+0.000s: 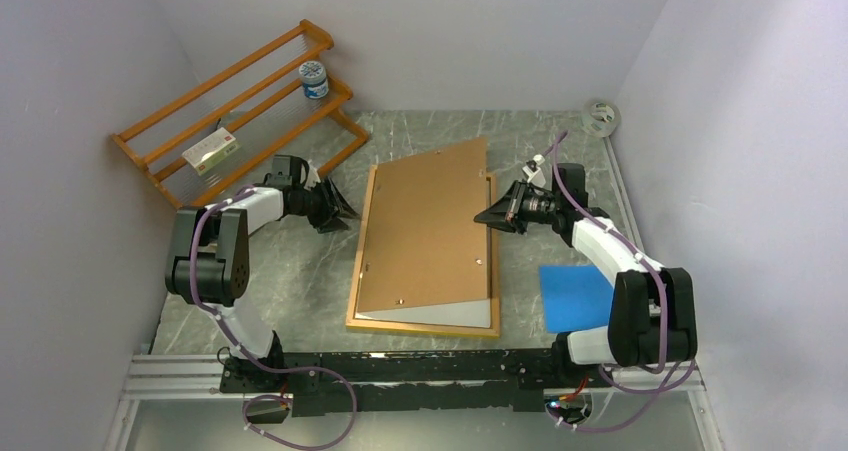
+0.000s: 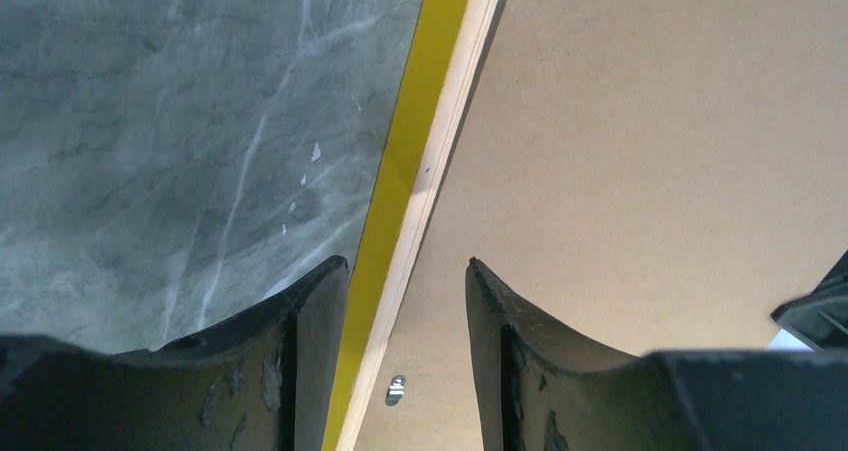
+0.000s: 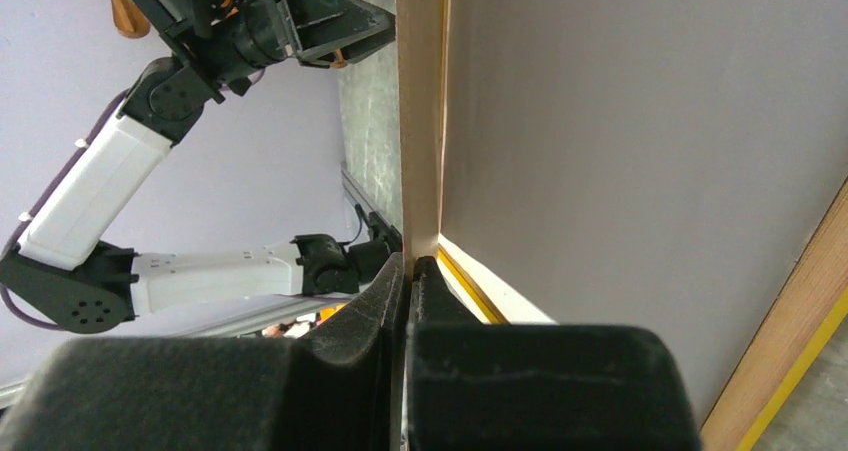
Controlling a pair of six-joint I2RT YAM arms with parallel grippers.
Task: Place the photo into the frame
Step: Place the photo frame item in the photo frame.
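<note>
The right gripper (image 1: pixel 492 216) is pinched shut on the backing board's (image 1: pixel 430 231) right edge, tilting it above the frame (image 1: pixel 362 256), which lies face down mid-desk. The photo (image 1: pixel 440 314) shows white at the frame's near edge, under the board. The left gripper (image 1: pixel 345 209), fingers apart, straddles the left rail; clamping squarely would likely steady the frame. The blue sheet (image 1: pixel 578 296) and rack (image 1: pixel 240 111) stand clear.

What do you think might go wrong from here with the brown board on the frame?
The right gripper pinches only the thin edge of the brown backing board; it may slip out.
The board sits askew over the thin yellow-fronted wooden frame, so it could jam on a rail.
The left gripper, jaws apart astride a rail, might shove the frame.
</note>
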